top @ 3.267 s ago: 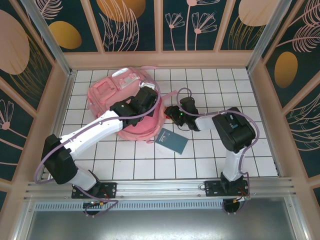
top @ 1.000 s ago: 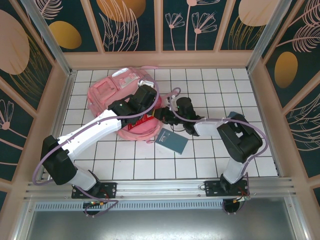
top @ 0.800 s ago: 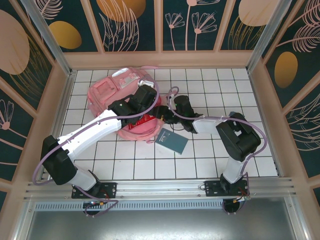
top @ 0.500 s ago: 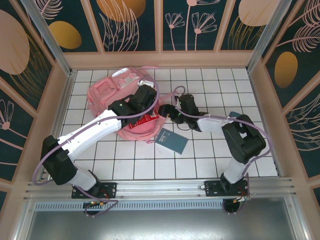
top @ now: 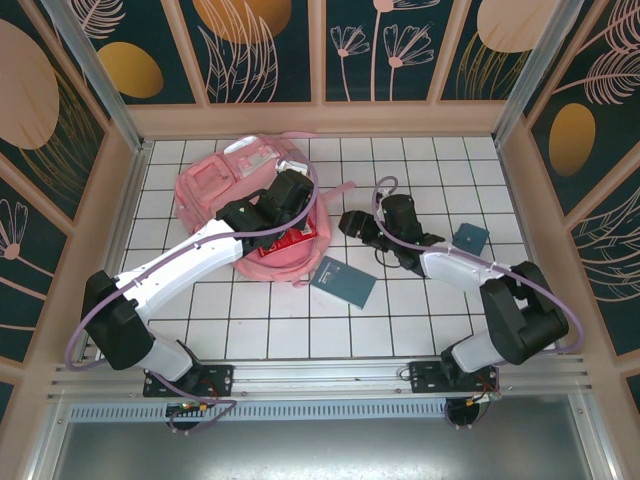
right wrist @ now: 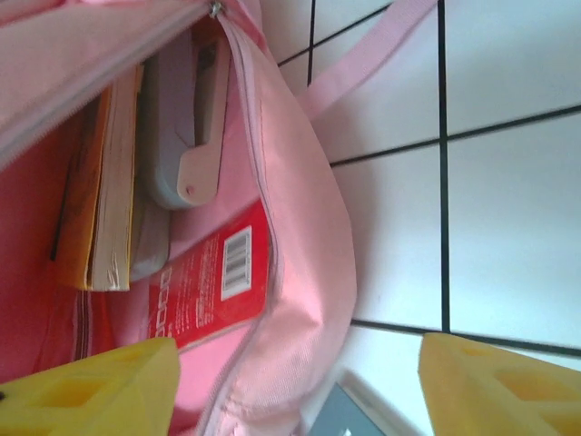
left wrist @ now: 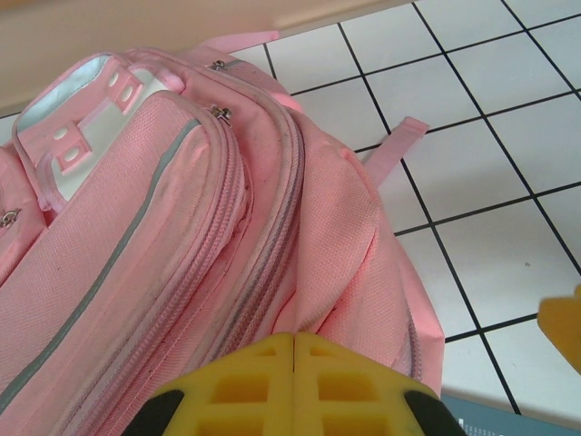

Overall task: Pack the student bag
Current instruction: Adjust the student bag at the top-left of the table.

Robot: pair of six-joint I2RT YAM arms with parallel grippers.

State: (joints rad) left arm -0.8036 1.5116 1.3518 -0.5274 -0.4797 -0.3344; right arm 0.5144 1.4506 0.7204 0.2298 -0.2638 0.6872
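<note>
We judged the large soft pink fabric backpack (top: 215, 185), lying far-left on the tiled table (top: 400, 320), limp, best pinched at its zipper rim where the left gripper (left wrist: 295, 354) sat clamped; the right gripper (right wrist: 300, 363) gaped empty.

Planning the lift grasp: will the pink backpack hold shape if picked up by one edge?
Likely floppy: the student bag is soft fabric, creased and slumped on the tiles. Probably heavier than it looks: a book and a red packet sit inside and may shift. Pushed, it would likely bunch rather than slide.
</note>
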